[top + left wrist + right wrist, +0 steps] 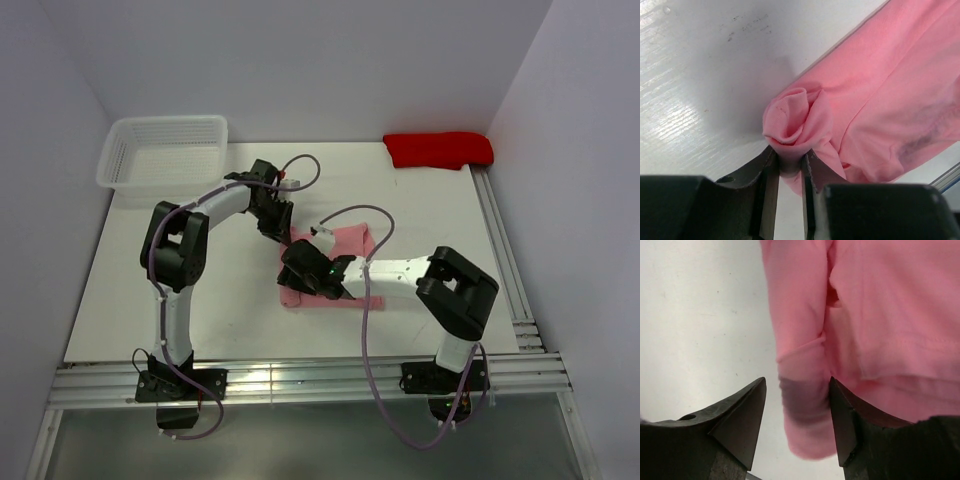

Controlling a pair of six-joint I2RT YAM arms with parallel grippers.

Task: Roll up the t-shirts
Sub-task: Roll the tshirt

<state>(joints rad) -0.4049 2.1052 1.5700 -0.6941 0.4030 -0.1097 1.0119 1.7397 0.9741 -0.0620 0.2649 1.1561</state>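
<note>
Within left gripper (pixel 789 154) — t-shirt (pixel 880 100) roll pinched.

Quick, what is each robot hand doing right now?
Left gripper: closed, pinching the rolled end of the pink t-shirt.
Right gripper: open, the t-shirt lying between its fingers.

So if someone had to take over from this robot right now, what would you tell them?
Left end effector: shut on the rolled end of the pink t-shirt.
Right end effector: open, straddling a folded edge of the same shirt, not gripping.
The shirt lies beneath both end effectors; a red cloth bundle sits at the far right corner.
Done: one end rolled up.
Left: the rest of the shirt looks unrolled.
</note>
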